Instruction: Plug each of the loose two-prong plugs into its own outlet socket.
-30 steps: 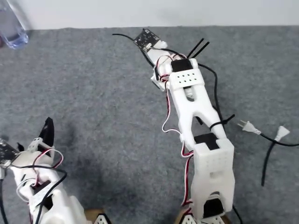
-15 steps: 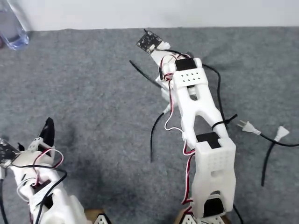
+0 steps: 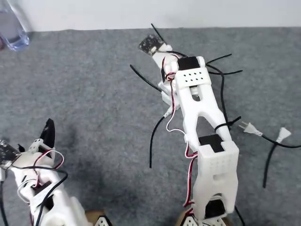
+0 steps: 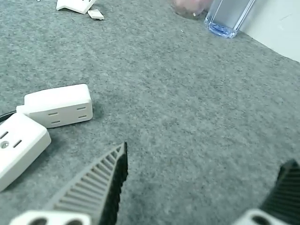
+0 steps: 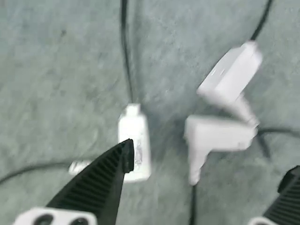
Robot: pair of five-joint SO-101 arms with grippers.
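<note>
plugs [image 5: 134, 140] numbering three beneath spread right claw [image 5: 209, 159], two outlet blocks [image 4: 58, 105] near spread left claw [image 4: 205, 157]

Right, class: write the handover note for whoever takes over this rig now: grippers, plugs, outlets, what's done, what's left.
Left gripper: jaws open, empty, low over the mat near two white outlet blocks with empty slots.
Right gripper: jaws open, empty, above white plugs on black cords.
Two loose plugs lie on the mat beside the right arm.
Done: some plugs seated.
Left: every loose plug to its socket.
</note>
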